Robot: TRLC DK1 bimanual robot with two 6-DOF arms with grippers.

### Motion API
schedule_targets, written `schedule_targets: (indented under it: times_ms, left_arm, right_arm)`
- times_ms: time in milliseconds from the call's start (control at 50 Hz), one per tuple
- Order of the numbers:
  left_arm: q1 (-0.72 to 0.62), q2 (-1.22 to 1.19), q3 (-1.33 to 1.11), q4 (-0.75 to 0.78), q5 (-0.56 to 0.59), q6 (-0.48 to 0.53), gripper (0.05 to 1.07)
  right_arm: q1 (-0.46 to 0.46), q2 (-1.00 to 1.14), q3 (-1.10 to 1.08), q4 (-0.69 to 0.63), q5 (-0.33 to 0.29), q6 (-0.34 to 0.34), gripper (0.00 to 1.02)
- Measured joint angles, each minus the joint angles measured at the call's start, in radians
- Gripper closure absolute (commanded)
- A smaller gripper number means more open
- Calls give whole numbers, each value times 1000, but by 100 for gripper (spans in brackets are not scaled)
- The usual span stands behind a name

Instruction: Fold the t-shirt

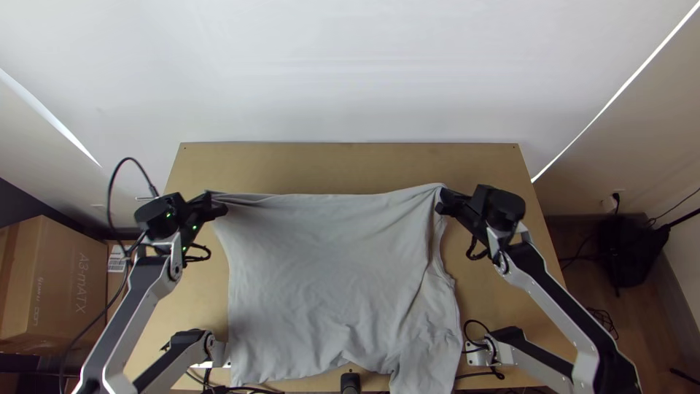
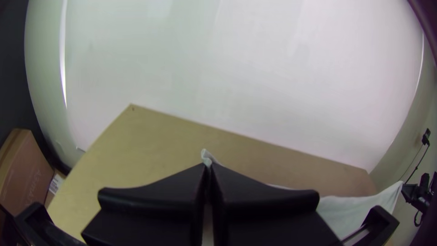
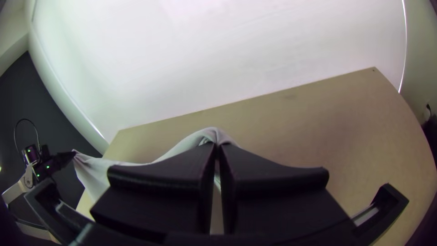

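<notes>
Table leaves room beyond t-shirt; left pincer, right pincer clamped on its far edge's ends.

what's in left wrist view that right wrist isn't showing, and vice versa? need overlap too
Left wrist view: brown box beside the table; small shirt tip poking out past the left claw's closed fingers.

Right wrist view: left arm's looped cable and green lights; rounded shirt fold over the right claw's closed fingertips.

Both: shirt edge running between the two claws, one end pinched in each; part of the table; pale wall behind.
</notes>
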Motion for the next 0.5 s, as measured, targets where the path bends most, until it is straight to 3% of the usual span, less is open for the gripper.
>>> schedule_targets:
  times_ms: [500]
  left_arm:
    - [-6, 598, 327, 162, 18, 16, 105]
  right_arm:
    - [-89, 547, 307, 129, 0, 2, 100]
